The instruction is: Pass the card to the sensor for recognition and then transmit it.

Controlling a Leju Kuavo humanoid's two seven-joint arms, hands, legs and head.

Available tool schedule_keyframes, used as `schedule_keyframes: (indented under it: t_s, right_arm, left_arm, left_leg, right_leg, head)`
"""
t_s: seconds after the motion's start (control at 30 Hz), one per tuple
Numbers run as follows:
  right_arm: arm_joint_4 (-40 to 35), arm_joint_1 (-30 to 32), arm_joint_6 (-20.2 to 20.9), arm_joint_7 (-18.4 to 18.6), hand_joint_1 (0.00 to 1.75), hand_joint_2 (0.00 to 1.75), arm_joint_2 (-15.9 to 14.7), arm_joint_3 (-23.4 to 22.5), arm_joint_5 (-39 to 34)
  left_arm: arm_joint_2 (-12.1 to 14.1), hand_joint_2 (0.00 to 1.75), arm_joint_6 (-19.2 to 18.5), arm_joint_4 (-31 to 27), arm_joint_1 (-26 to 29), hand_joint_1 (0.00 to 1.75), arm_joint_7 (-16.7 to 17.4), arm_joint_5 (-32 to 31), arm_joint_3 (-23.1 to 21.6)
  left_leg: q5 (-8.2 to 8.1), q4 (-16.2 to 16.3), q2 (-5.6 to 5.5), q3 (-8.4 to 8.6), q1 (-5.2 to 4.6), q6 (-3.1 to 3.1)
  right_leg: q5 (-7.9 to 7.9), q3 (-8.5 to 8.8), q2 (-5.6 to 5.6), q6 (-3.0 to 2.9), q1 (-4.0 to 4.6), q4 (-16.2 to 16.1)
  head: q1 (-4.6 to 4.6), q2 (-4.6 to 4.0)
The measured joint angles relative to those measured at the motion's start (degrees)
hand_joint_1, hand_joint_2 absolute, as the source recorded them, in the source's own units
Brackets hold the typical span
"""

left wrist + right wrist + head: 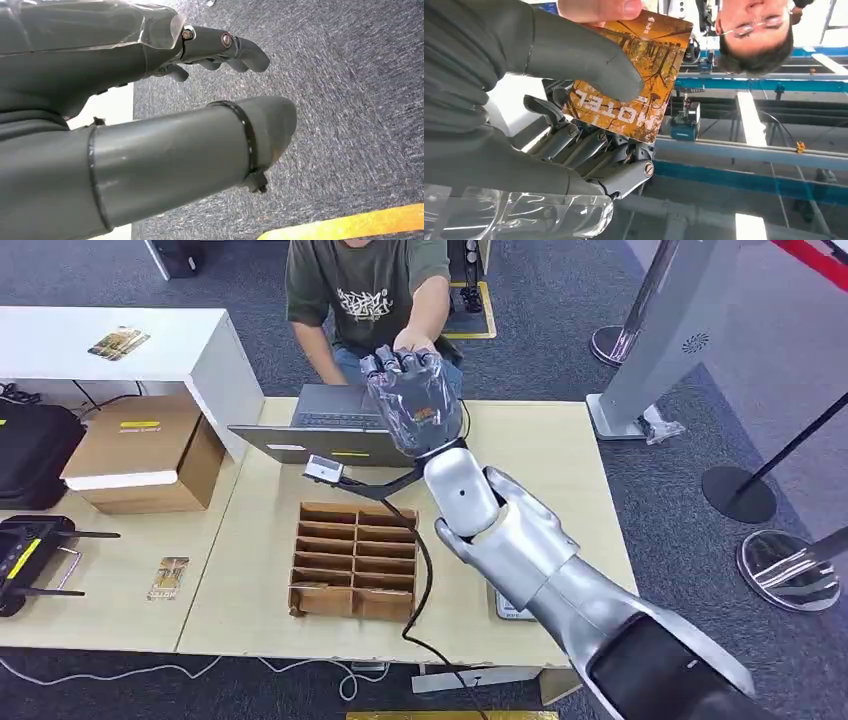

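The right hand (412, 395) is raised over the far edge of the worktop (560, 470), its thick grey thumb (589, 60) pressed on the face of an orange card printed with autumn trees and the word HOTEL (644, 75), and its darker fingers (589, 150) folded behind the card, so the card is pinched flat between them. A person's hand (415, 340) meets the robot's hand from the far side; in the right wrist view the person's fingertip (599, 7) lies on the card's edge farthest from the palm, so both touch the one card. The card is glossy, rectangular with rounded corners, and unbent.

The left hand (150, 125) hangs over grey carpet (350, 100); its thumb and fingers are apart with nothing between them.

Just below the right hand, on the worktop, lies one grey laptop (330, 425), and a black bracket on the right wrist holds one small white camera, with a black cable (425, 570) running toward the near edge of the worktop. Nearer the robot than the hand sits one brown cardboard tray with slotted compartments (352, 560). Well to the hand's left, a second orange card (169, 577) lies on the worktop, one closed cardboard box (145, 452) stands beyond it, and more cards (118, 341) rest on a white shelf (60, 345); I cannot count these. One seated person in a dark green T-shirt (365, 290) faces the robot behind the laptop.
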Motion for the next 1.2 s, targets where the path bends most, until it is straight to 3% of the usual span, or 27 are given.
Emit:
schedule_keyframes:
  t_s: [0.17,0.2,0.23,0.27,1.2]
  right_arm:
    - [0.66,-0.03,-0.17,0.35,1.73,1.75,0.00,-0.26,0.00]
    - [0.75,-0.05,-0.17,0.39,0.68,1.75,0.00,-0.37,0.00]
    - [0.81,-0.06,-0.20,0.55,0.44,1.75,0.00,-0.46,0.00]
    - [0.81,-0.05,-0.17,0.66,0.00,1.75,0.00,-0.50,0.00]
    - [-1.15,1.76,-0.17,0.66,0.00,1.75,-0.20,-3.78,0.00]
  left_arm:
    - [0.26,0.00,0.11,0.48,-0.02,0.00,0.00,0.00,-0.33]
    - [0.31,0.00,0.11,0.55,-0.03,0.00,0.00,0.00,-0.33]
    - [0.35,0.00,0.13,0.63,-0.03,0.00,0.00,0.00,-0.33]
    - [0.37,0.00,0.20,0.68,-0.03,0.00,0.00,0.00,-0.33]
    - [0.88,0.00,0.48,1.49,-0.35,0.00,0.00,0.02,-0.83]
  left_leg:
    - [0.00,0.00,0.00,0.00,0.00,0.00]
    - [0.00,0.00,0.00,0.00,0.00,0.00]
    - [0.00,0.00,0.00,0.00,0.00,0.00]
    - [0.00,0.00,0.01,0.00,0.00,0.00]
    - [0.00,0.00,0.01,0.01,0.00,0.00]
  right_leg:
    - [0.00,-0.01,0.00,0.00,0.00,0.00]
    - [0.00,-0.01,0.01,0.00,0.00,0.00]
    - [0.00,-0.02,0.01,0.00,0.00,0.00]
    - [0.00,-0.02,0.01,0.00,0.00,0.00]
    - [0.00,-0.03,0.02,0.00,0.00,0.00]
  head:
    - [0.00,0.00]
    - [0.02,0.00]
    - [0.02,0.00]
    - [0.02,0.00]
    - [0.02,0.00]
